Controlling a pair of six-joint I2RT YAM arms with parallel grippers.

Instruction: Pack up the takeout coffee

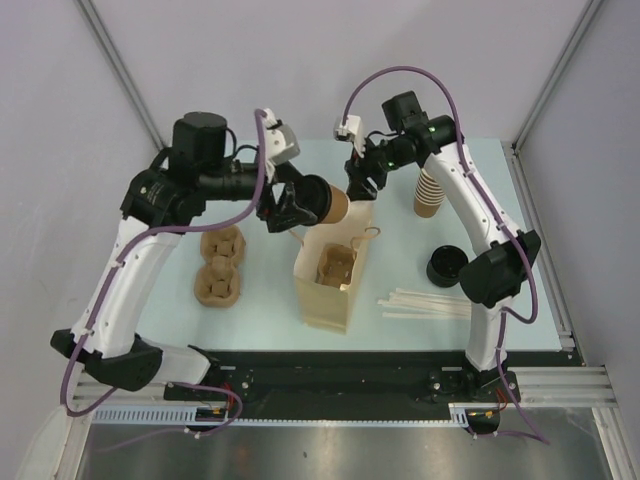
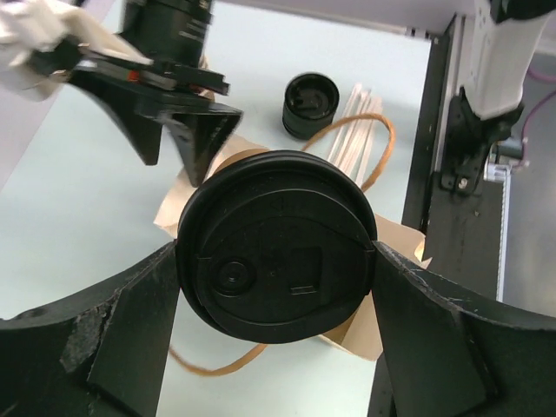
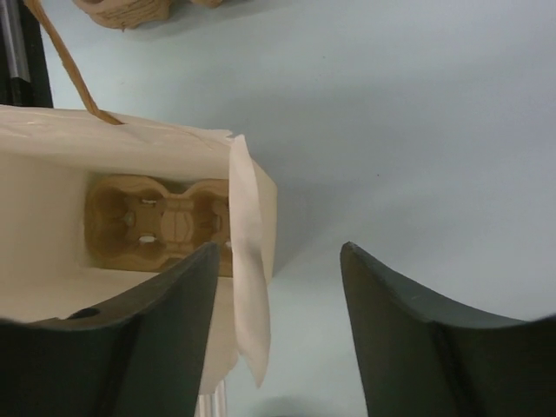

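- The takeout coffee [image 1: 330, 200] is held on its side in the air, just above the far left corner of the open paper bag [image 1: 325, 300], clear of the table [image 1: 400, 230].
- The left gripper [image 2: 278, 261] is closed on the cup at the lid: one finger [image 2: 130, 321] is pressed against the black rim on one side and the other finger against the opposite side.
- In the left wrist view the lid fills the middle. The tan body behind it is hidden, and most of the bag is covered too.
- The right gripper [image 3: 280, 256] is placed at the far rim of the bag. Its jaws stand apart, with the bag's thin wall edge between them, close beside one finger [image 3: 156, 347]. Nothing is seen to be clamped, and contact with that edge cannot be made out.
- A pulp cup carrier [image 3: 161, 217] is seen lying at the bottom of the bag, partly cut off by the near finger in the right wrist view.
- A stack of lidless cups [image 1: 430, 192] stands to the right of the bag, beyond it, partly hidden by the right arm.
- A stack of black lids [image 1: 445, 265] and a bundle of pale sticks [image 1: 425, 300] lie to the right of the bag.
- One more carrier lies to its left.
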